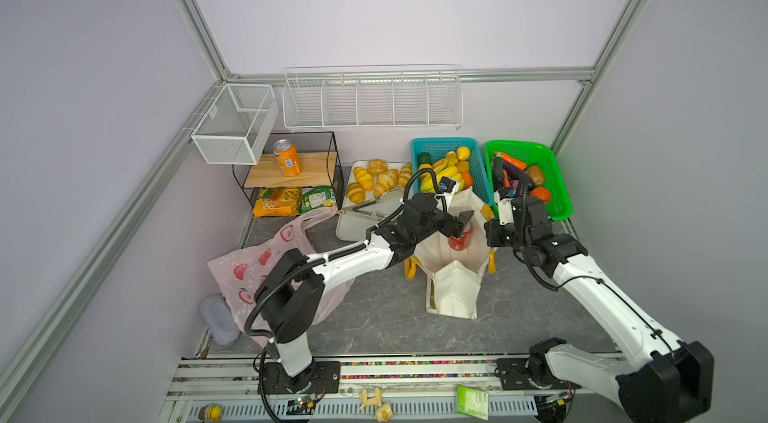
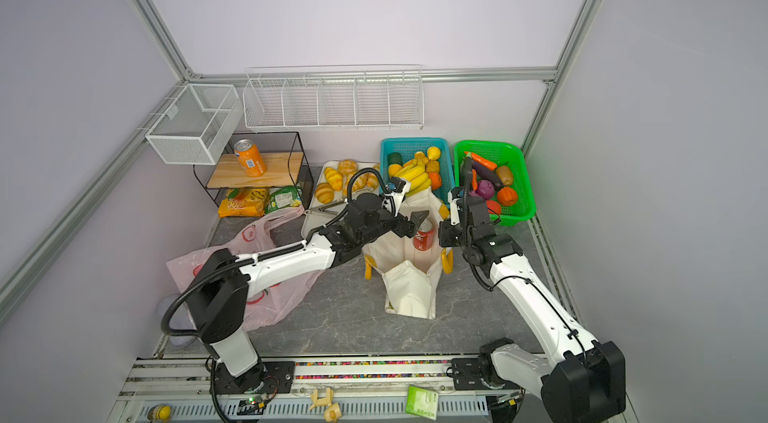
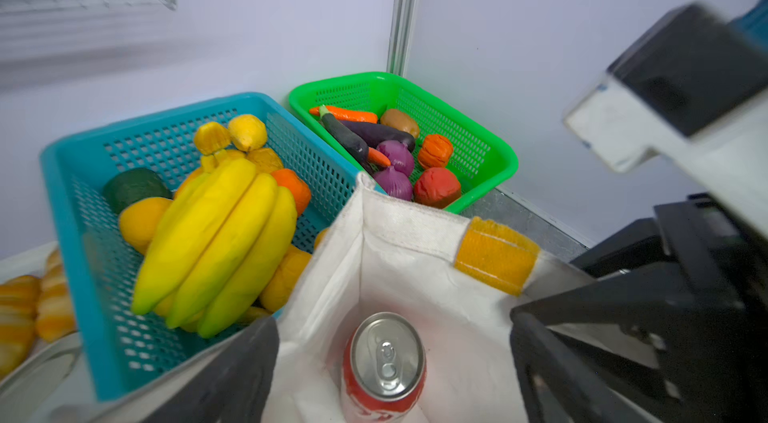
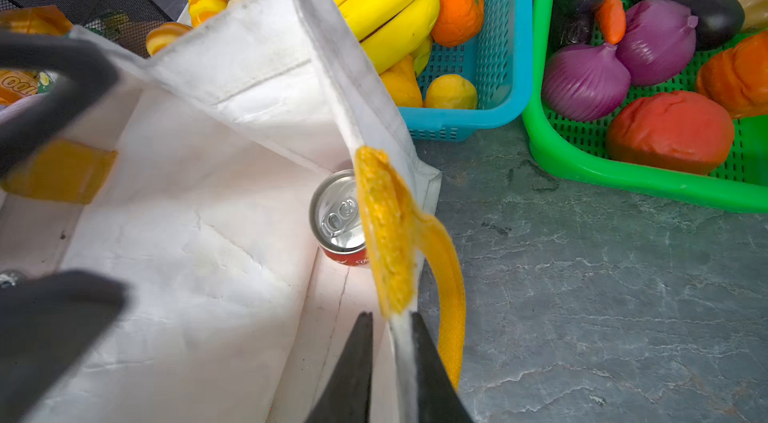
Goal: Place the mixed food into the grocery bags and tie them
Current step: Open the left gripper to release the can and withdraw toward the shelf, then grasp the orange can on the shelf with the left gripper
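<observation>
Inside the cream tote stands one red cola can, upright.

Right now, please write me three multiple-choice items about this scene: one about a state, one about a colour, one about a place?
1. The right pincer is: A) wide open; B) shut on the rim of the cream tote; C) out of view.
2. The basket holding the bananas is: A) blue; B) green; C) white.
3. The red cola can stands: A) in that basket; B) in the right pincer; C) inside the tote.
Answers: 1 B, its jaws pinch the fabric edge; 2 A, its mesh walls are blue; 3 C, it stands upright between the tote's walls.
</observation>
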Motion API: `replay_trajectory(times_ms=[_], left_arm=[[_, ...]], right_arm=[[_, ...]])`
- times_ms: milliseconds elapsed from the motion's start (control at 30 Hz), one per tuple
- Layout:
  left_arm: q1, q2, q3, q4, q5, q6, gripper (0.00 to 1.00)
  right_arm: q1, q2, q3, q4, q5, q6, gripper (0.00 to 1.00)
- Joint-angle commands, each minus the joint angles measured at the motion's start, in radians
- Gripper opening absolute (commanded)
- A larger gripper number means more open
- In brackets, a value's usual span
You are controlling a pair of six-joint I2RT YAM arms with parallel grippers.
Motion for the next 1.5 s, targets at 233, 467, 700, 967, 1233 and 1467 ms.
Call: replay_trajectory(times_ms=[233, 467, 700, 967, 1233, 1467], left_arm=[[0.247, -0.414, -0.068, -0.394, -0.299, -0.172, 0.85], [0.610, -0.522, -0.085, -0.488, -0.313, -0.206, 0.84], [0.765, -0.339, 0.089, -0.608, -0.347, -0.146, 0.84], [0.835, -0.110, 0.282, -0.689, -0.348, -0.101, 0.84], [0.864, 0.051, 0.433, -0.758, -0.357, -0.079, 0.86], [0.886, 0.148, 0.535, -0.792, -0.346, -0.062, 0.87]], right_arm=[[-0.005, -0.013, -0.016, 0.022, -0.002, -0.009, 0.19], [-0.005, -0.008, -0.022, 0.033, -0.017, -0.008, 0.19], [-0.005, -0.006, -0.019, 0.036, -0.033, -0.008, 0.19], [-0.005, -0.009, -0.024, 0.037, -0.038, -0.009, 0.19], [-0.005, 0.000, -0.022, 0.038, -0.038, -0.011, 0.19], [-0.006, 0.000, -0.024, 0.041, -0.038, -0.012, 0.19]])
